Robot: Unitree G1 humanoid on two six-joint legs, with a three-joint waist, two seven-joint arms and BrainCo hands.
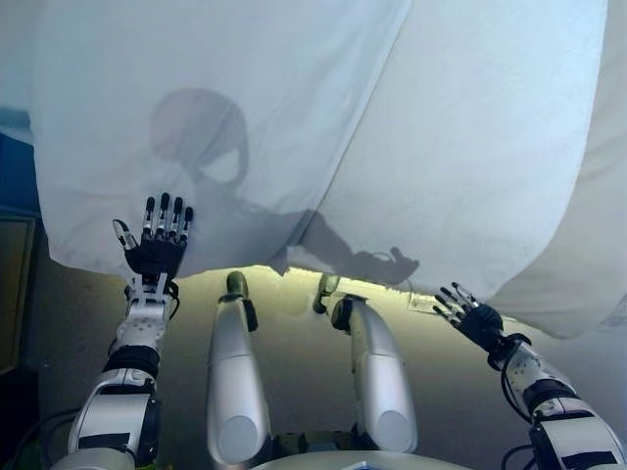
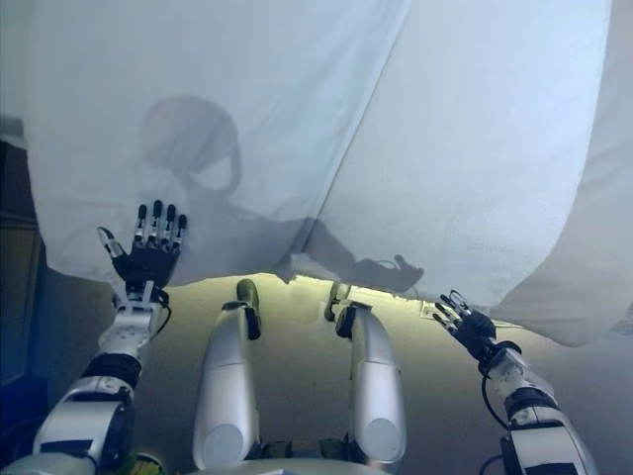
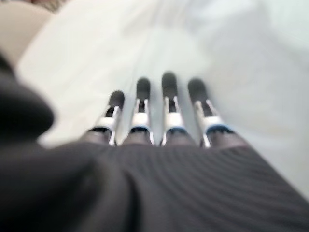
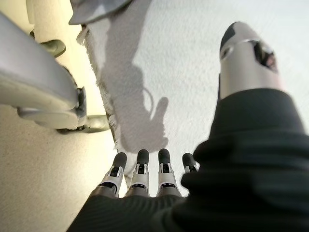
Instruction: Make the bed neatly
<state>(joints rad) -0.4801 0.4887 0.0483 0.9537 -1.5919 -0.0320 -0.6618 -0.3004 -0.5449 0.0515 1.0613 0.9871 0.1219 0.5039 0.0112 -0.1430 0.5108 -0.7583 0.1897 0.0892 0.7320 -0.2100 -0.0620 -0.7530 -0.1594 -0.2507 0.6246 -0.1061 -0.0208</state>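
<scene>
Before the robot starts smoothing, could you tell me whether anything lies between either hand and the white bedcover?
Nothing visible does. The left hand is open with straight fingers at the white bedcover near its front edge, and the right hand is open at that edge, with no object between.

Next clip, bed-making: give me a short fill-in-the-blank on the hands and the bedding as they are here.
1. The bedding across the bed is ____ in colour.
2. The left hand has its fingers ____, over the bedding's edge.
3. The right hand holds ____.

Missing words: white; straight; nothing
</scene>
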